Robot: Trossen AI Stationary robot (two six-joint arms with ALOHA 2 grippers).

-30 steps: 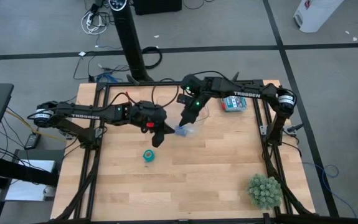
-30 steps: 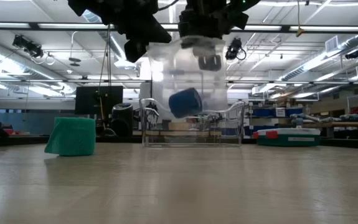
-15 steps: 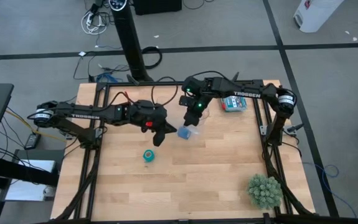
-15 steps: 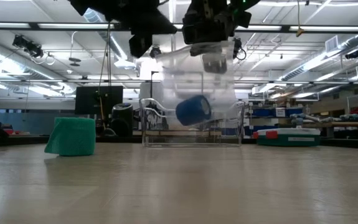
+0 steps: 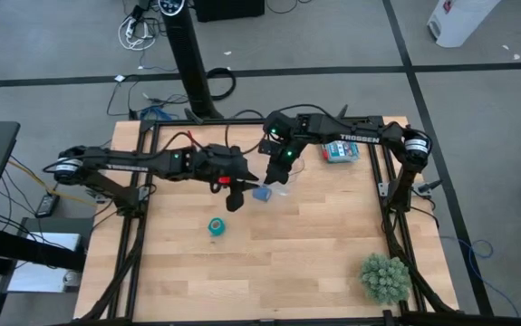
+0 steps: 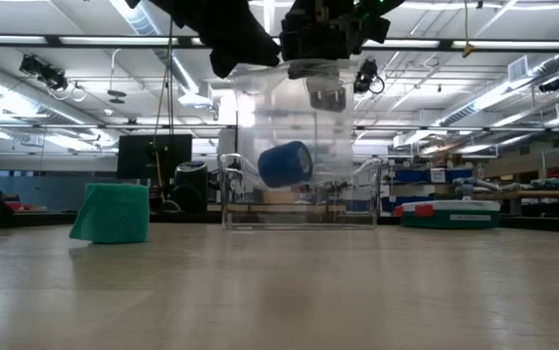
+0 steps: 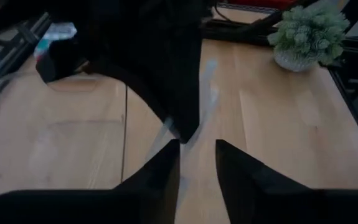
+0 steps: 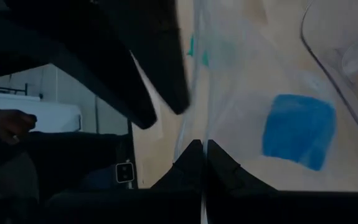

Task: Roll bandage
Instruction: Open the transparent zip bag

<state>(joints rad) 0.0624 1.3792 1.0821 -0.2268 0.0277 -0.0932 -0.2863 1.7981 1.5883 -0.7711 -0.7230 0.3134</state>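
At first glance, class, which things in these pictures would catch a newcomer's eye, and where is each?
Most striking is the clear plastic bag hanging above the table's middle from the shut right gripper, with a blue roll inside it. The left gripper hovers just beside the bag. Below them, the teal bandage sits alone on the wood, and a green potted plant marks the near right corner.

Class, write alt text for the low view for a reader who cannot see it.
A clear plastic bag holding a blue roll hangs above the wooden table, gripped from above by the right hand. A teal bandage roll sits on the table farther left.
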